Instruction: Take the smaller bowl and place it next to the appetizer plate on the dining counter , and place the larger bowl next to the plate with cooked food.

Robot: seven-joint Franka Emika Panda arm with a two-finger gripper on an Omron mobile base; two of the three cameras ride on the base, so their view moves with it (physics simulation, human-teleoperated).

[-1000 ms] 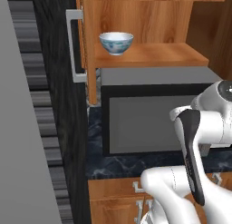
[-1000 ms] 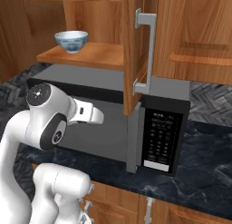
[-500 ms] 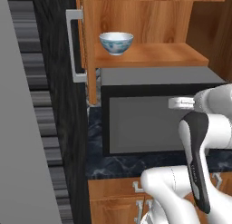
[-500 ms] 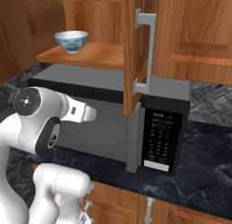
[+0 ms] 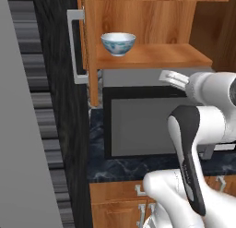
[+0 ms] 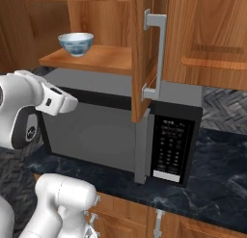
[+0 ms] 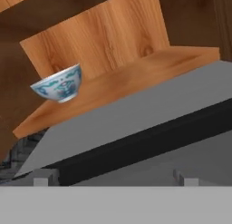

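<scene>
Wooden shelf (image 5: 156,56) holds smaller bowl (image 5: 118,43); microwave (image 6: 120,136) below, partly arm-hidden.

The white arm (image 5: 203,130) is swinging round in front of the microwave (image 5: 147,116). In the left base view its dark-striped upper link is sliding leftward across the microwave door, and its white elbow is lifting until it is overlapping the top right corner of the microwave. In the right base view the arm's round joint (image 6: 19,116) is pulling away toward the left edge, uncovering more of the microwave door, and the short white link beside it (image 6: 55,99) is rising to sit level with the top edge of the microwave.
</scene>
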